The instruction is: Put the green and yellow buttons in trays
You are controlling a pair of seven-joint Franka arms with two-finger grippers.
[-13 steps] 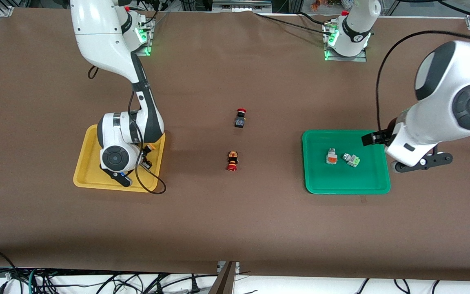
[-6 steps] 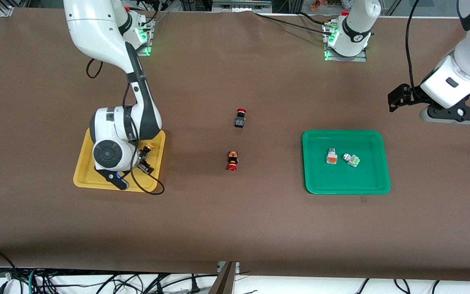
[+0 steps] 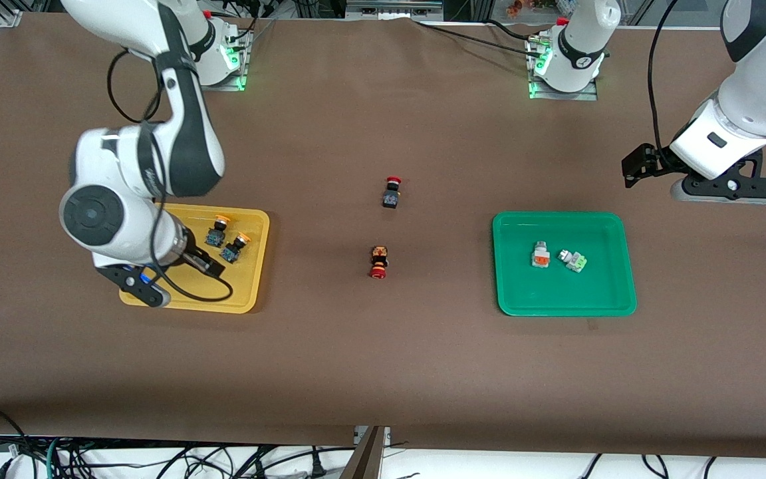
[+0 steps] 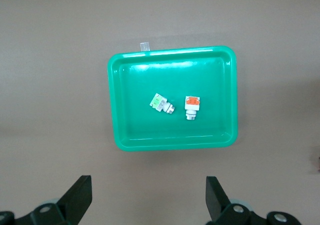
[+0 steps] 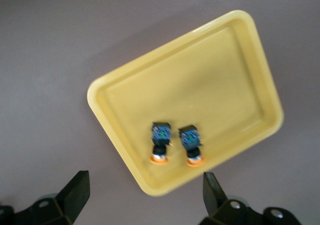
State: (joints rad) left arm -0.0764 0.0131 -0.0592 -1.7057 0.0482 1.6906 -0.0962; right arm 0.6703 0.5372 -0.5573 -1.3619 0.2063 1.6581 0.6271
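Two yellow buttons (image 3: 223,243) sit in the yellow tray (image 3: 253,293), beside the released right claw (image 3: 131,283). Left claw (image 3: 722,189), also open, hovers over the table off the green tray (image 3: 596,303) with its two buttons (image 3: 556,258).

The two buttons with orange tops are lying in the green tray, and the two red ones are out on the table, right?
Not quite. The two orange-capped buttons lie in the yellow tray, not the green one, as the front and right wrist views show. The green tray holds the two grey-white buttons. The two red-capped buttons are indeed out on the table.
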